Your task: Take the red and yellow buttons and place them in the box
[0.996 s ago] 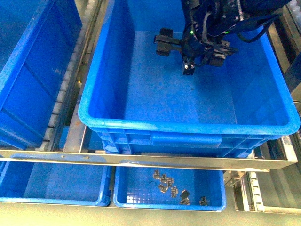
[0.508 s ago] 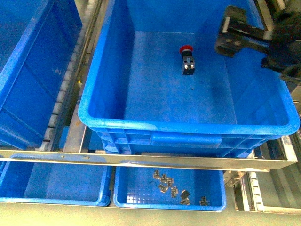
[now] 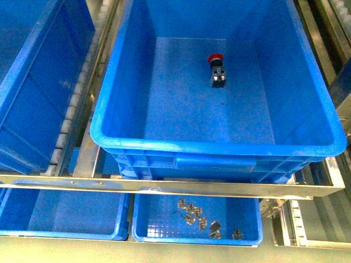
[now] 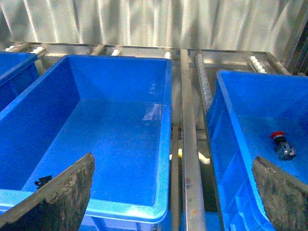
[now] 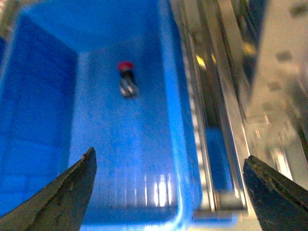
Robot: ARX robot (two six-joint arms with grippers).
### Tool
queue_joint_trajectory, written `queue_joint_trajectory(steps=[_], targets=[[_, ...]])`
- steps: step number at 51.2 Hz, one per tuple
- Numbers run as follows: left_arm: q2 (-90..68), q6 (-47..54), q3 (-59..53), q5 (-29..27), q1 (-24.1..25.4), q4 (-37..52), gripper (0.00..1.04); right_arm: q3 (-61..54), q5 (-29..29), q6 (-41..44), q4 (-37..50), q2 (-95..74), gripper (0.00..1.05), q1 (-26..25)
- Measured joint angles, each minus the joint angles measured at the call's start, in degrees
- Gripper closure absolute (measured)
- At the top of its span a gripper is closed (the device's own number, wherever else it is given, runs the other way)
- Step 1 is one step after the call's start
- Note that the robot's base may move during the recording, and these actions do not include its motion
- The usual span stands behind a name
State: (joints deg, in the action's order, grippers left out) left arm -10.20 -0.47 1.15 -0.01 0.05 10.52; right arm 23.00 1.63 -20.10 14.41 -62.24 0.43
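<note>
Your red button (image 3: 217, 70) lay in the box (image 3: 219, 149); left gripper (image 4: 173, 192) and right gripper (image 5: 168, 192) were wide open, empty.

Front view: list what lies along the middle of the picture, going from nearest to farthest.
Shallow blue tray with small metal parts → metal crossbar → near rim of the box → red button on the box floor → far wall of the box.
</note>
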Motion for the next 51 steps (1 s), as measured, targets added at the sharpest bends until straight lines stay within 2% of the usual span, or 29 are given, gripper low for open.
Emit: queue_joint_trajectory(steps=[3, 7, 9, 15, 27, 33, 39, 51], targets=[[0.0, 0.0, 0.0, 0.0, 0.0, 0.0, 0.08, -6.3, -1.2, 7.1, 16.2, -0.1, 0.25, -0.2], [0.0, 0.0, 0.0, 0.0, 0.0, 0.0, 0.08, -11.1, -1.6, 13.2, 28.3, 1.1, 0.37, -0.2], [0.1, 0.0, 0.0, 0.0, 0.0, 0.0, 0.08, -12.3, -1.7, 15.3, 31.6, 2.7, 0.44, -0.2], [0.1, 0.0, 0.0, 0.0, 0.0, 0.0, 0.08, -14.1, -1.6, 18.1, 32.2, 7.1, 0.63, -0.3], [0.1, 0.0, 0.0, 0.0, 0.0, 0.0, 0.08, -18.2, -1.6, 19.6, 27.6, 14.5, 1.02, -0.3], [0.1, 0.0, 0.0, 0.0, 0.0, 0.0, 0.08, -19.2, -1.6, 19.8, 25.1, 18.3, 1.01, -0.3], [0.1, 0.0, 0.0, 0.0, 0.0, 0.0, 0.08, -21.7, -1.7, 19.8, 26.8, 19.5, 1.01, -0.3], [0.1, 0.0, 0.0, 0.0, 0.0, 0.0, 0.08, -21.7, -1.6, 19.8, 19.0, 28.2, 1.01, -0.3]])
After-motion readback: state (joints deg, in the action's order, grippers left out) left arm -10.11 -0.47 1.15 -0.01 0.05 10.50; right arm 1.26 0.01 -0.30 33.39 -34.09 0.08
